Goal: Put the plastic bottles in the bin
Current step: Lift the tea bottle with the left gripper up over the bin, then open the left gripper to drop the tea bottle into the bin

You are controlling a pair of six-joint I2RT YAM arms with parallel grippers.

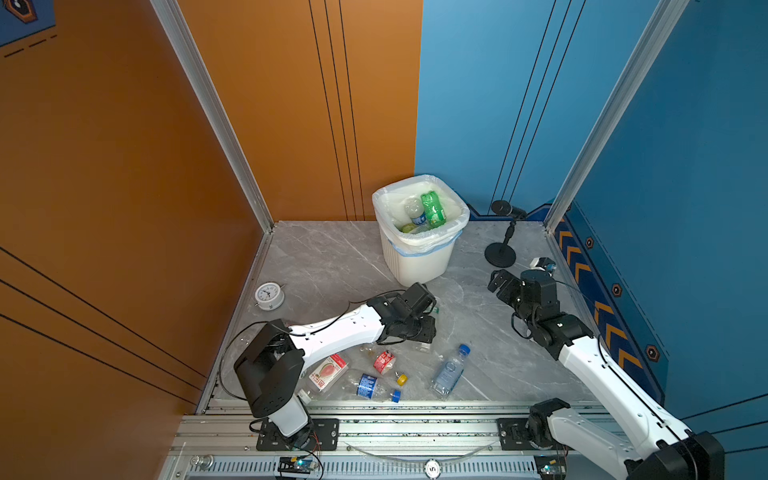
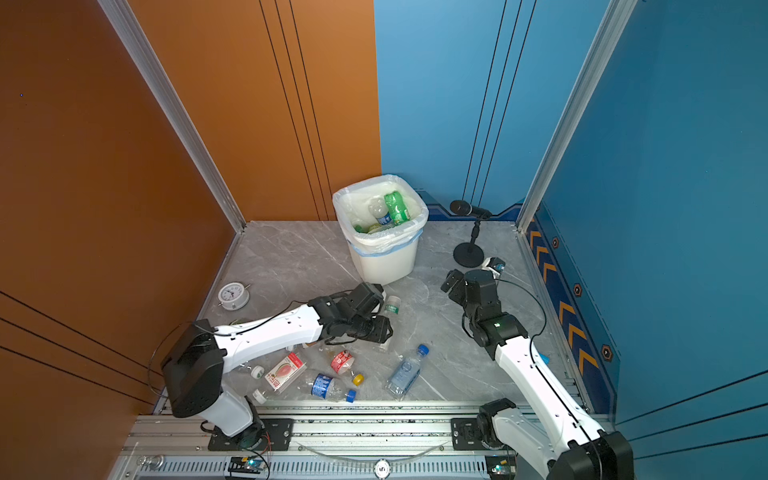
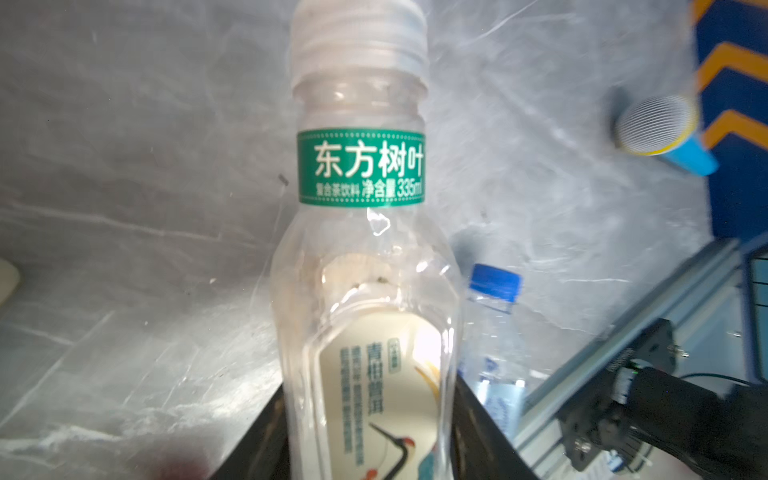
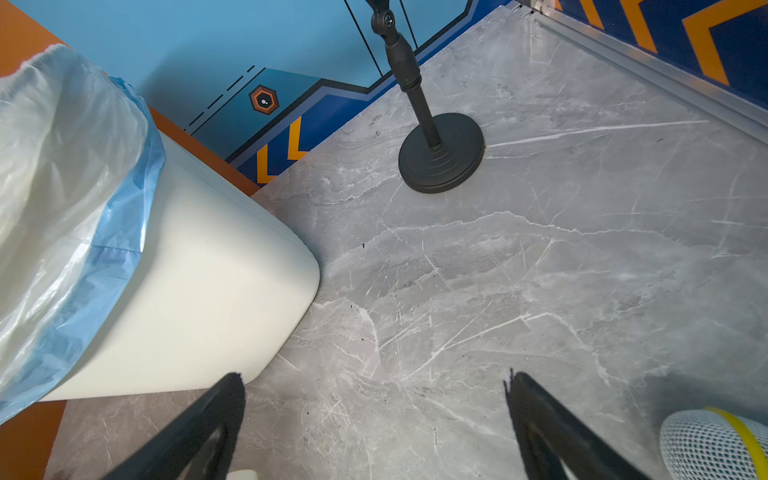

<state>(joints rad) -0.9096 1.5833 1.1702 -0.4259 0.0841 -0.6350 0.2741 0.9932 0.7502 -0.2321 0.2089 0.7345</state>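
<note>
My left gripper is shut on a clear bottle with a green neck band, a cream crane label and a white cap. In a top view this bottle pokes out past the left wrist, low over the floor in front of the bin. The white bin holds a green bottle and a clear one. Several more bottles lie near the front: a blue-capped clear one, a crushed blue-labelled one, a red-labelled one. My right gripper hangs open and empty to the right of the bin.
A white alarm clock sits at the left wall. A black microphone stand rises right of the bin, with the toy microphone lying by the right gripper. Walls close three sides; a metal rail runs along the front.
</note>
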